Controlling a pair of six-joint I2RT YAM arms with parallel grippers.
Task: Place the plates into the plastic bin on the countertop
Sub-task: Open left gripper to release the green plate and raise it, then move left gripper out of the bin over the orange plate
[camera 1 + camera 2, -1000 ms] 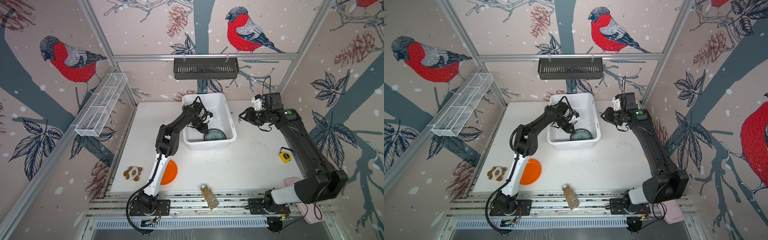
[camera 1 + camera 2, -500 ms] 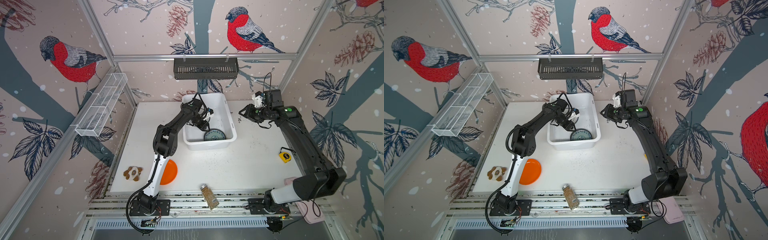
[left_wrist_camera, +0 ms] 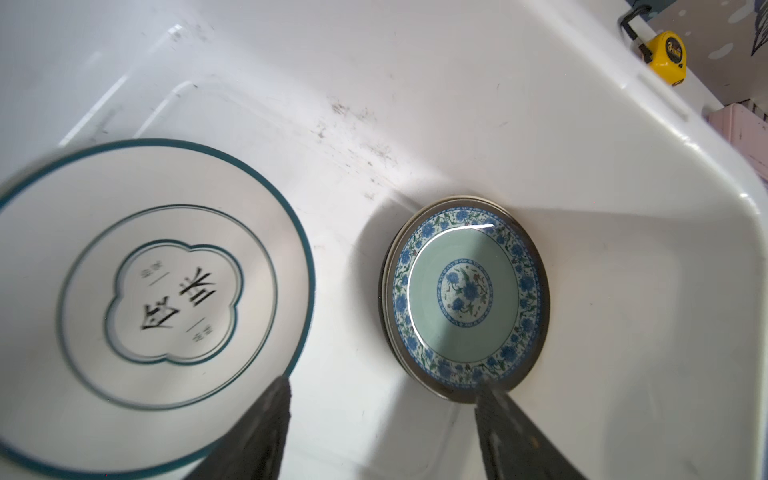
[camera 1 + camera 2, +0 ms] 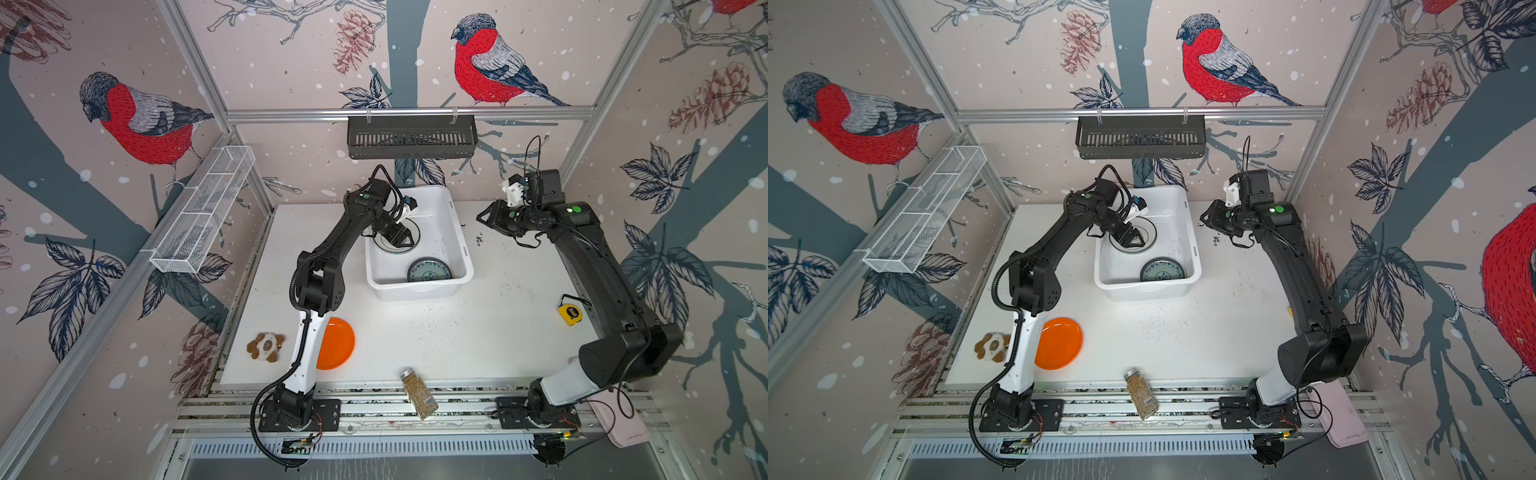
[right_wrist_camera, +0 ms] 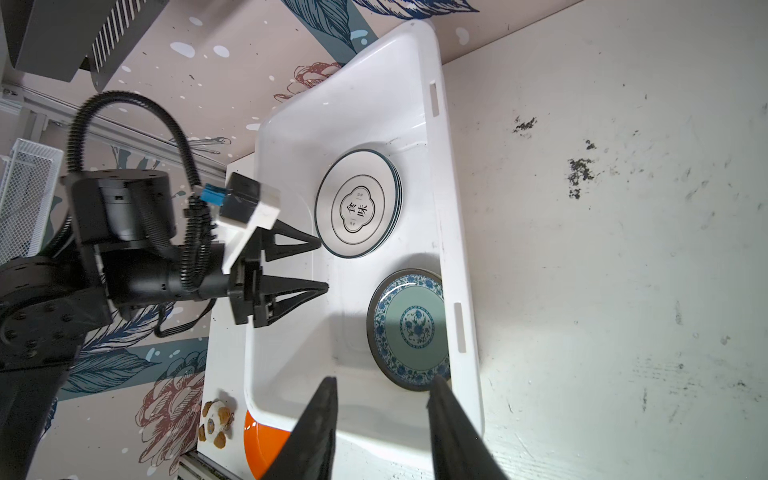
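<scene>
Left gripper (image 5: 324, 264) gapes empty at the emblem plate's (image 5: 359, 208) rim; right gripper (image 5: 384, 381), parted and empty, hangs beside the plastic bin (image 4: 415, 291).

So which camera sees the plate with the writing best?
Right wrist view: the white plate is whole and sharp. Left wrist view: bigger, but blurry and cropped. Both top views: tiny, partly behind the left gripper.

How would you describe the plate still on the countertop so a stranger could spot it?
Find the white countertop, then its near left corner by the left arm's white link. The plate lies flat there, partly behind that link: plain bright orange, unlike the brown-and-white toy beside it.
</scene>
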